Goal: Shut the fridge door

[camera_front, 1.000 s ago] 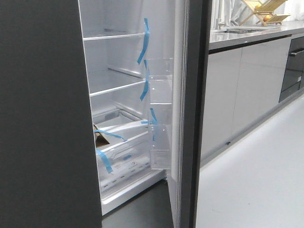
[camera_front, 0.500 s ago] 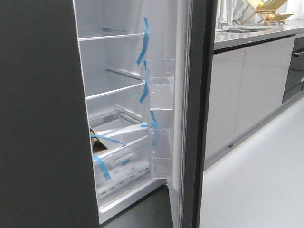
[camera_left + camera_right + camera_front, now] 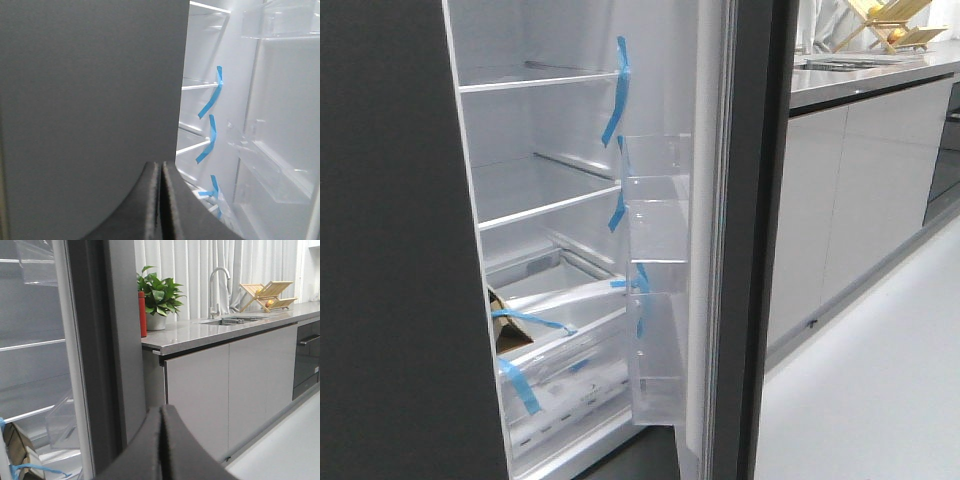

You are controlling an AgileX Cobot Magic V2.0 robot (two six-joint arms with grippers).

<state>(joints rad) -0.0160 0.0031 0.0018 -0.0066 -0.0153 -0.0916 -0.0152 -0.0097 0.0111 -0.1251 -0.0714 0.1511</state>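
The fridge door (image 3: 760, 240) stands wide open, its dark grey edge toward me in the front view. Its grey gasket (image 3: 712, 250) and clear plastic bins (image 3: 658, 230) face the white fridge interior (image 3: 540, 150), which has shelves and blue tape strips (image 3: 617, 90). Neither gripper shows in the front view. My left gripper (image 3: 161, 166) is shut and empty, close to a dark grey slab (image 3: 90, 100), with the bins (image 3: 280, 165) beyond. My right gripper (image 3: 161, 410) is shut and empty, just short of the door's edge (image 3: 92, 350).
A dark grey slab (image 3: 380, 250) fills the left. Glossy light-grey cabinets (image 3: 860, 190) under a counter (image 3: 210, 330) run along the right, with a plant (image 3: 157, 292), red bottle (image 3: 142, 315), tap (image 3: 215, 285) and wooden dish rack (image 3: 890, 25). Pale floor (image 3: 880, 380) lies at the right.
The fridge looms larger. The left slab's edge has slid left and the door's edge right in the front view, as if the camera moved closer. The door stays open.
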